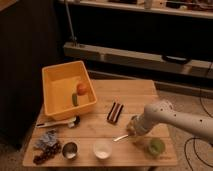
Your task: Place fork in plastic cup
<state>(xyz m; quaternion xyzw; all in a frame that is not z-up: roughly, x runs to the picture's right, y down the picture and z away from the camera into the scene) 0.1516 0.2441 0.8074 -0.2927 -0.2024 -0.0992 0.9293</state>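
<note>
The pincer (pixel 133 129) hangs low over the tabletop (pixel 145 92), near its front right, just left of the green cup (pixel 156 146). It is at the right end of the fork (pixel 121 137), though whether it is clamped on it is hard to make out. The fork slants out to the left toward the white bowl (pixel 102 148). The cup stands upright near the front edge, apart from the fork.

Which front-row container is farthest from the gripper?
The shiny metal cup, leftmost; the gripper hangs between the white bowl and green plastic cup.
</note>
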